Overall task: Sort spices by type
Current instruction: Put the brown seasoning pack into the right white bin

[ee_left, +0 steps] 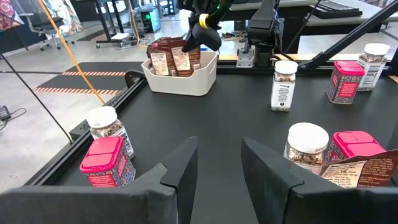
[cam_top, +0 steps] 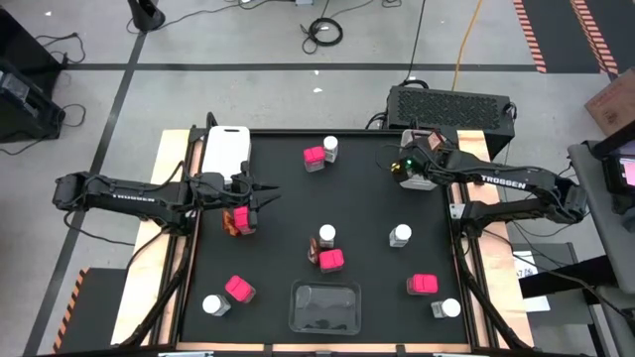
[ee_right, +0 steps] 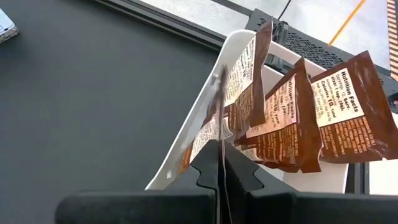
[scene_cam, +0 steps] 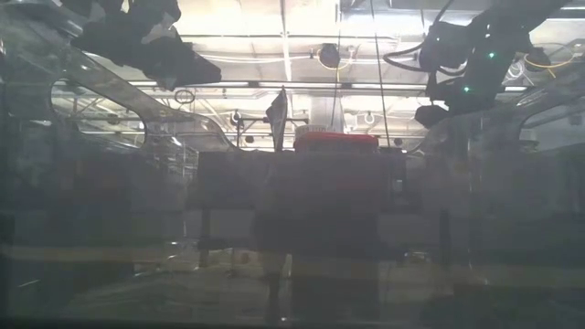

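Black desk [cam_top: 298, 198], spices scattered. Right hand [ee_right: 221, 163], closed on a brown packet [ee_right: 214, 118], hangs over white tray [ee_right: 186, 140] at far right corner; lower straight, then release. Left hand [ee_left: 217, 165] half open, empty, left edge.

Left arm reached in from table's left side, left gripper [cam_top: 241, 203] low over the mat, fingers [ee_left: 184, 169] parted a little. Right arm stretched to the far right corner, right gripper [ee_right: 221, 163] fingers pressed together.
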`<act>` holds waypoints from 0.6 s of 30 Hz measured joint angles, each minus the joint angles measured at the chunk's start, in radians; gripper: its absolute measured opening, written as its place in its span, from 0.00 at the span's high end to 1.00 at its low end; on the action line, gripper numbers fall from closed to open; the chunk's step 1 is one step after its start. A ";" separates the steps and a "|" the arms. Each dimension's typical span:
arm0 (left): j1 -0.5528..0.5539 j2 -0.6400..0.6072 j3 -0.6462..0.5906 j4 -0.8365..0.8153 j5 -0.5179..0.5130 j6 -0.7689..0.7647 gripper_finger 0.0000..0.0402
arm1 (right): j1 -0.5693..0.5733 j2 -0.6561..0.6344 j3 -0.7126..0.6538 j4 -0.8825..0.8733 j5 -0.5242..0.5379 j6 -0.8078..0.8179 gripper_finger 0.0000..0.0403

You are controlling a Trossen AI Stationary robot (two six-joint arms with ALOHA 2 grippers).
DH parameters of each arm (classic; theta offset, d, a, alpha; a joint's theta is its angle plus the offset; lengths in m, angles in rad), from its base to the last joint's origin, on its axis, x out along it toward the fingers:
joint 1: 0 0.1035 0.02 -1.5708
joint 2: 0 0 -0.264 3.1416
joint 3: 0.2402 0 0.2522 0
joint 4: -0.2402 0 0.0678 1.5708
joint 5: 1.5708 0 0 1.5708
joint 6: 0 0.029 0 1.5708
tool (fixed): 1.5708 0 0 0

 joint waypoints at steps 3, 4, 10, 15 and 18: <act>0.000 0.000 0.000 0.000 0.000 0.000 0.68 | 0.000 0.004 0.000 0.003 -0.001 0.000 1.00; 0.000 0.000 0.000 0.000 0.000 0.000 0.68 | 0.000 0.009 0.000 0.004 -0.001 0.000 1.00; 0.000 0.000 0.000 0.000 0.000 0.000 0.68 | 0.000 0.054 0.000 0.009 -0.001 0.007 1.00; 0.000 0.000 0.000 0.000 0.000 0.000 0.68 | 0.000 0.087 0.000 0.023 -0.001 0.002 1.00; 0.000 0.000 0.000 -0.001 0.000 0.000 0.68 | 0.000 0.098 0.000 0.029 -0.001 0.001 0.99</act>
